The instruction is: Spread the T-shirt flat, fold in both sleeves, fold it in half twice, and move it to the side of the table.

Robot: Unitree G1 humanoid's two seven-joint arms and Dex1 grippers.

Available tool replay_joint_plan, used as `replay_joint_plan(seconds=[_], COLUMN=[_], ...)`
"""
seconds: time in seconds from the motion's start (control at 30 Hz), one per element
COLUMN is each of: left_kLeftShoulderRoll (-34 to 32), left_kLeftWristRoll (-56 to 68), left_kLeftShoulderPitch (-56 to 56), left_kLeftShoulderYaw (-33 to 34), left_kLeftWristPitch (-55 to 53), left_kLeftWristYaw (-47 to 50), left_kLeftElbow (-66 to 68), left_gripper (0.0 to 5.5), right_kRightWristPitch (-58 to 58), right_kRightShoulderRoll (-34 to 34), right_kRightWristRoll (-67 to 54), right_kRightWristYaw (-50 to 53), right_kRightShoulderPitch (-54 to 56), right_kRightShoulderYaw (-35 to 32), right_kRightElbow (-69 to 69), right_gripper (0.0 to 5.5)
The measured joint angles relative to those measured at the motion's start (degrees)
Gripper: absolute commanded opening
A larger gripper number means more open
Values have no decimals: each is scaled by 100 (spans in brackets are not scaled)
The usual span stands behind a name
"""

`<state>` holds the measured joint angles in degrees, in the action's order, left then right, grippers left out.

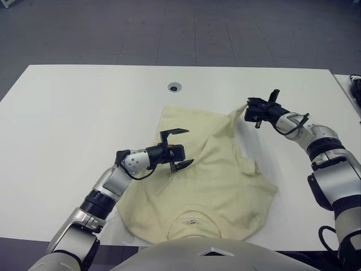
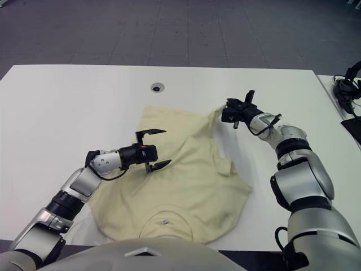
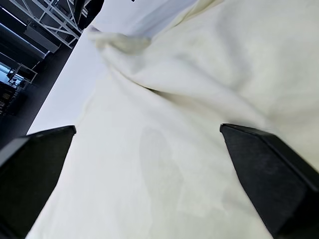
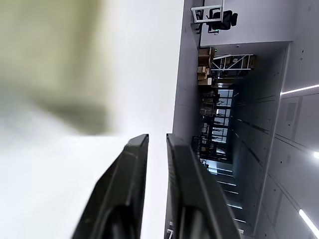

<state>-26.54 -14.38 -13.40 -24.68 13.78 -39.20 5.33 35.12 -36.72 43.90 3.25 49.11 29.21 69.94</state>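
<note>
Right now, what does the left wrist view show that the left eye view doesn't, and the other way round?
Left wrist view: a close look at the creased T-shirt between the two dark left fingers, spread wide, plus metal racks in the room behind. Left eye view: the whole white table, its round hole, and the right fingers at the shirt's far corner. Both: the cream shirt on the table, with the left fingers open over it.

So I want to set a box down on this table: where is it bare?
Bare: the table from its left edge to the T-shirt, and the far strip beyond the cable hole. Crowded: the near middle, with the T-shirt, left gripper and right gripper.
</note>
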Motion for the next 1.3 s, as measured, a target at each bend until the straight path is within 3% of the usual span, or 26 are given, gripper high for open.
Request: replay_joint_plan(seconds=[0.4, 0.6, 0.83, 1.3], left_kLeftShoulderRoll=[-40, -178, -127, 393], left_kLeftWristRoll=[48, 373, 672, -449], left_kLeftShoulderPitch=[77, -2, -636, -2199], left_kLeftShoulderYaw=[61, 697, 1061, 330], left_kLeftWristPitch=[-33, -322, -557, 387], left_kLeftWristYaw=[8, 22, -37, 778], left_kLeftElbow=[-94, -192, -95, 3352], left_gripper=[540, 540, 540, 540], right_kRightWristPitch=[96, 790, -298, -1392], right_kRightShoulderRoll=[-114, -296, -809, -883], right_kRightWristRoll=[-600, -2230, -3307, -3030], right_kRightWristYaw=[312, -1514, -3546, -4372], right_kRightShoulderPitch=[-101, -1356, -2676, -3269], right_kRightShoulderYaw=[-487, -1054, -1282, -1341], right_kRightElbow=[-252, -1843, -4175, -5795], right_gripper=[322, 413, 527, 534])
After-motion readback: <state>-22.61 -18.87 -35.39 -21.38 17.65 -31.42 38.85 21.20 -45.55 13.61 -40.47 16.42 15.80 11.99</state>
